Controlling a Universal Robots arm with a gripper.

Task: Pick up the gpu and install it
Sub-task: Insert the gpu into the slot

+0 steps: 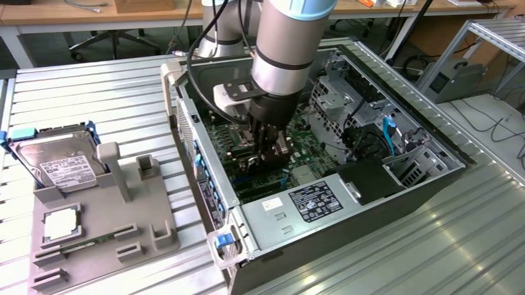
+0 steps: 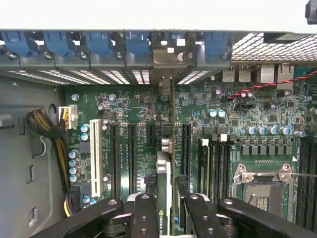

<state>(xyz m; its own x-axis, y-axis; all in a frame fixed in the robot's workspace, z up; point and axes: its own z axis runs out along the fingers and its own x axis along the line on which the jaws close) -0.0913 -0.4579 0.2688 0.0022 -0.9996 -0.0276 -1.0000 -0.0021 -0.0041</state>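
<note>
ok so i'm well past the pickup part. the gripper (image 2: pixel 166 210) is clamped on the gpu (image 2: pixel 162 198), fingers (image 2: pixel 143 213) pinching it from both flat sides, and i've got it down inside the open pc case (image 1: pixel 426 138), right over the motherboard (image 2: pixel 138 114). in the wrist view the card is edge-on, a thin strip with a green logo running away from the camera between the two black finger pads, straight toward the rear wall of the case.

orientation: the card stands on edge, flat faces vertical, long axis parallel to the expansion slots (image 2: pixel 132 148) and pointing at the row of blue slot clips (image 2: pixel 99 44) on the back panel. one bay in that row has a metal bracket (image 2: pixel 168 59) sitting in it, directly in line with the card, so i reckon that's the gpu's own end bracket already at the rear opening, though i can't make out the join between them.

in the exterior view the gripper (image 1: pixel 267 147) is low over the board, mid-case, and the card is mostly hidden under it. i can't tell if the edge connector is fully seated or just resting in the slot. my guess is the install is nearly done or mid-press, not confirmed.

over on the exterior view's left, the grey parts tray (image 1: pixel 152 215) holds the hard drive (image 1: pixel 58 163), and the gpu's spot there looks vacated
</note>
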